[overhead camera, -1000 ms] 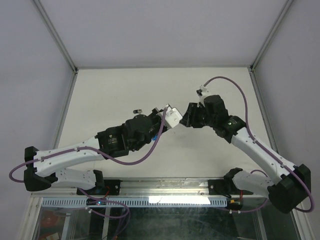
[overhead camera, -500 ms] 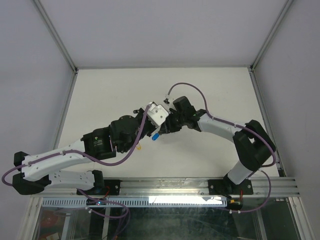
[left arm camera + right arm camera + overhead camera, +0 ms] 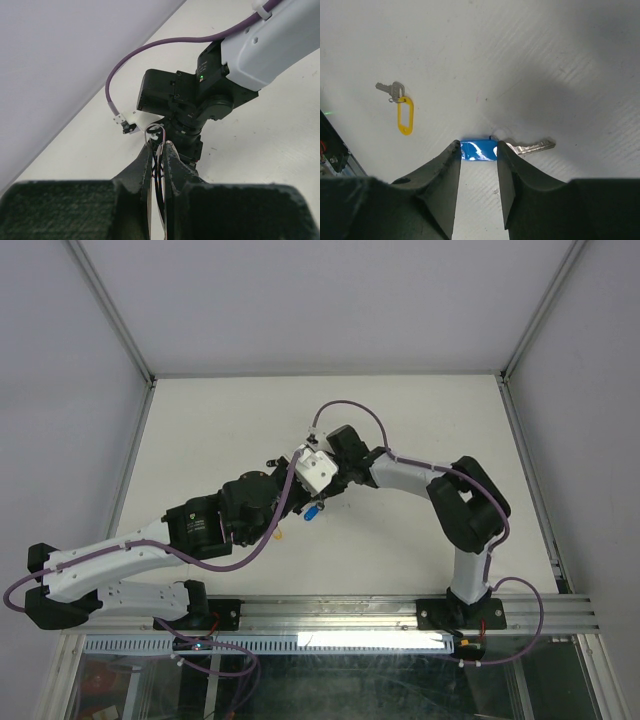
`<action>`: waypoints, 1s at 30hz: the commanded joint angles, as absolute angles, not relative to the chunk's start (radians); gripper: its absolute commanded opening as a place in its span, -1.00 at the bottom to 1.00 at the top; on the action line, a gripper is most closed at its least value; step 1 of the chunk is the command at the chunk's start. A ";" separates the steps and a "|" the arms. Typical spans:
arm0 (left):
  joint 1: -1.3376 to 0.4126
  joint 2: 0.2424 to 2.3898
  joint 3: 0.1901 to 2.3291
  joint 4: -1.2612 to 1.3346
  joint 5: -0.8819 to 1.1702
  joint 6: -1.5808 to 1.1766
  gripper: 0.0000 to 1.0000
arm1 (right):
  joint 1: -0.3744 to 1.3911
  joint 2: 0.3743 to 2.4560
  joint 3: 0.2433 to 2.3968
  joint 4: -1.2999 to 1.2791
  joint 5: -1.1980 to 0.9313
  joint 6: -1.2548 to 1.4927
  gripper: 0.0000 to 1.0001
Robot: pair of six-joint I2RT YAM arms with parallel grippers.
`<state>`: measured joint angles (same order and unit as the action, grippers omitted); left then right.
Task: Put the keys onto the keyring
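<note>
The blue-headed key (image 3: 478,150) lies flat on the white table, its silver blade (image 3: 532,147) pointing right. My right gripper (image 3: 478,146) is closed to the width of the blue head, with the fingertips still above it. The yellow-tag key (image 3: 405,115) lies apart to the left. In the top view the blue key (image 3: 312,512) and the yellow tag (image 3: 279,534) lie below the two meeting wrists. My left gripper (image 3: 159,150) is shut on the thin wire keyring (image 3: 156,134), seen edge-on. The ring's silver keys are hidden.
The right arm's black wrist (image 3: 182,97) sits directly in front of the left fingers. A small white and black plug (image 3: 126,127) is fixed to that wrist and also shows in the top view (image 3: 271,461). Grey walls (image 3: 90,390) enclose the table.
The right arm swung left from the right side, down to the blue key. The left arm drew back to the left with the keyring. The keys on the table have not moved.
</note>
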<state>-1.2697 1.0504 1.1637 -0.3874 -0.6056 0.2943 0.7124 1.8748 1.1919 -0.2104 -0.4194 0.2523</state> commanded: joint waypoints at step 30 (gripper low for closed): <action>-1.271 1.035 1.173 -0.374 -0.631 0.288 -1.00 | 0.718 1.940 1.264 -0.253 -0.481 0.134 -0.37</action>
<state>-1.2697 1.0504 1.1637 -0.4023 -0.6056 0.2943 0.7124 1.9556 1.2251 -0.2615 -0.4538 0.1783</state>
